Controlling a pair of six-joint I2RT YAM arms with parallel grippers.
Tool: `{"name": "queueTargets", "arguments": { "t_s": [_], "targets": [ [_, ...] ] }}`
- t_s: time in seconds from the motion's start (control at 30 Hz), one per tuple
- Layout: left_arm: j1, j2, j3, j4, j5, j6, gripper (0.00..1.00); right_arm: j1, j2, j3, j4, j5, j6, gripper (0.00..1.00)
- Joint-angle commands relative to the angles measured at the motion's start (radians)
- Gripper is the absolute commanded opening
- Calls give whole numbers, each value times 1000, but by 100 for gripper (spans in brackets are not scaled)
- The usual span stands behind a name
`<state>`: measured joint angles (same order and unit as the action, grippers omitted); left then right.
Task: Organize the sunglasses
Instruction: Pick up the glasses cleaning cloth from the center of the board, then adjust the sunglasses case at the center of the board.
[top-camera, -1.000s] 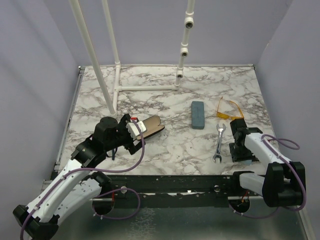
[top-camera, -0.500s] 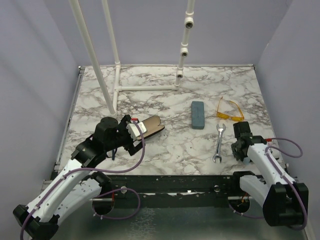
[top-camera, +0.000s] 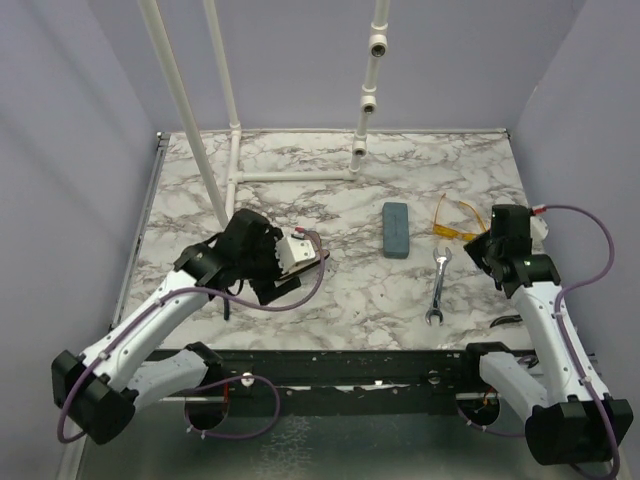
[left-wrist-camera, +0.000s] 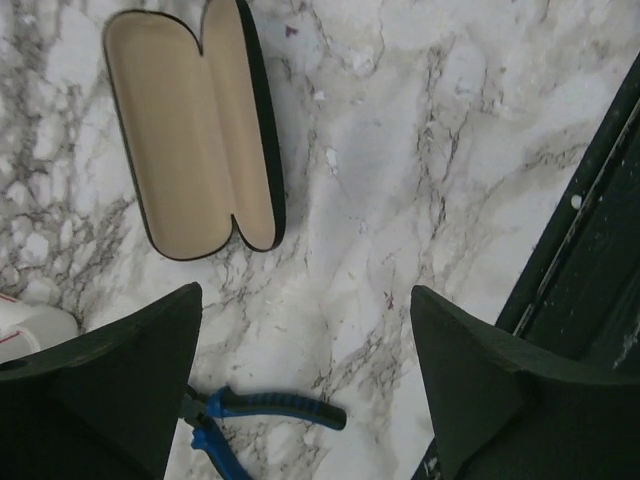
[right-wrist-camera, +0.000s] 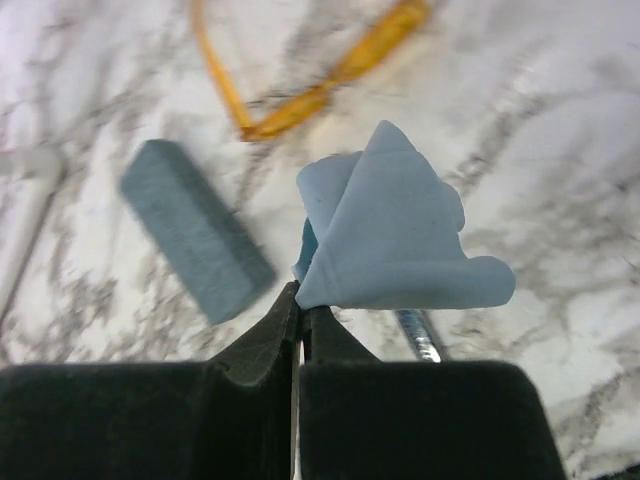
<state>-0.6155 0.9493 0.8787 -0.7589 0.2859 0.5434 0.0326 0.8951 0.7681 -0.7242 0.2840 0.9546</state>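
Note:
The yellow-orange sunglasses (top-camera: 455, 221) lie on the marble table at the right rear and show at the top of the right wrist view (right-wrist-camera: 310, 90). My right gripper (top-camera: 490, 250) (right-wrist-camera: 300, 300) hangs just in front of them, raised above the table and shut on a light-blue cloth (right-wrist-camera: 395, 235). My left gripper (top-camera: 288, 264) (left-wrist-camera: 305, 400) is open and empty, hovering over the opened black oval case (left-wrist-camera: 195, 130), whose beige lining faces up. The thin wire-frame pair is not clearly in view.
The blue-grey oblong case (top-camera: 396, 230) (right-wrist-camera: 195, 230) lies shut mid-table. A wrench (top-camera: 438, 285) lies left of the right arm. Blue-handled pliers (left-wrist-camera: 270, 410) lie under my left gripper. A white pipe frame (top-camera: 290, 175) stands at the back. A thin dark shape (top-camera: 506, 320) lies near the front right edge.
My right arm lifted the cloth from the front right of the table and swung back toward the yellow sunglasses. My left arm moved lower over the black case.

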Motion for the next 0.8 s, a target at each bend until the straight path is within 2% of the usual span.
{"name": "queueTargets", "arguments": {
  "t_s": [0.0,0.1,0.23,0.37,0.6,0.7,0.77],
  "targets": [
    [-3,207,115,-301,2,146,82,3,-8,123,121,-263,-276,1],
    [-3,316,158,-309,35,159,76,19,18,190,175,-473,-336,1],
    [-8,365,148,-130,67,185,77,94,57,238,279,-657,-338,1],
    [-54,429,113,38,38,191,76,168,77,233,405,-716,-333,1],
    [-66,505,42,229,-71,232,76,179,115,204,495,-766,-342,1],
    [-67,543,39,279,-132,257,73,180,139,189,526,-802,-341,1],
    [-67,561,44,295,-138,278,67,181,154,184,532,-815,-344,1]
  ]
}}
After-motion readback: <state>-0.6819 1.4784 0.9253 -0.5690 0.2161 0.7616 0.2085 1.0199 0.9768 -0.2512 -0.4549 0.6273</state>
